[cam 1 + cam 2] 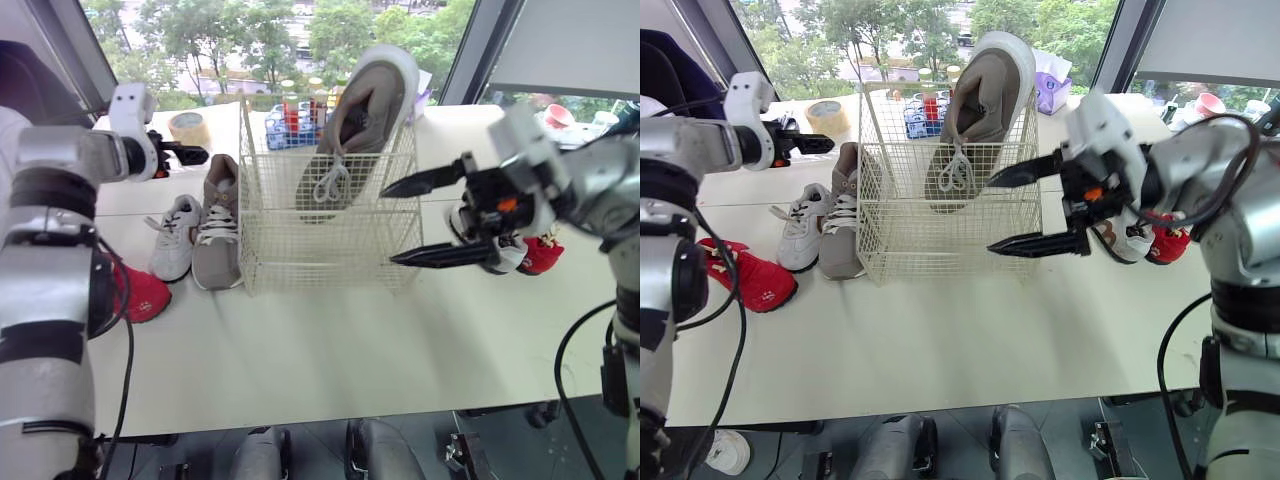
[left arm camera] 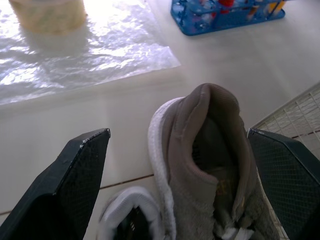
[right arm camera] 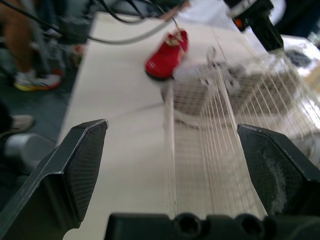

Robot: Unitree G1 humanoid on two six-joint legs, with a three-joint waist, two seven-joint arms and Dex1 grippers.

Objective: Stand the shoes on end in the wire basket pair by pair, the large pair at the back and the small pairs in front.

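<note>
- The basket (image 1: 300, 250) sits mid-counter (image 1: 330, 350). One large grey shoe (image 1: 360, 110) stands on end inside it, toe down, its heel well above the rim and leaning towards the back right.
- Its mate (image 1: 215, 240) lies flat on the counter just left of the basket, side by side with a small white shoe (image 1: 175, 240). A red shoe (image 1: 145, 293) lies further left, near the counter's edge.
- The left gripper (image 1: 195, 154) hovers over the mate's heel. Its fingers are wide, one on either side of the heel collar, and neither touches it in the wrist view.
- The right gripper (image 1: 992, 215) hangs at the basket's right front side, fingers wide and holding nothing. The wire wall lies between them in its wrist view.
- Behind that gripper, a second white shoe (image 1: 1130, 243) and a second red shoe (image 1: 1170, 245) wait on the counter.
- The step in hand looks to be gripping the mate by its heel.
- Likely risks:
  - A grip only on the soft collar may let the shoe sag or slip when lifted.
  - The white shoe lies so close that a descending finger may catch it or drag it along.
  - The mate is close to the wire, so lifting it may snag the rim and shove the light basket.
  - The standing shoe leans, so a knock on the basket may tip it.
  - The right fingers are so near the wire that any move may hook the mesh.
</note>
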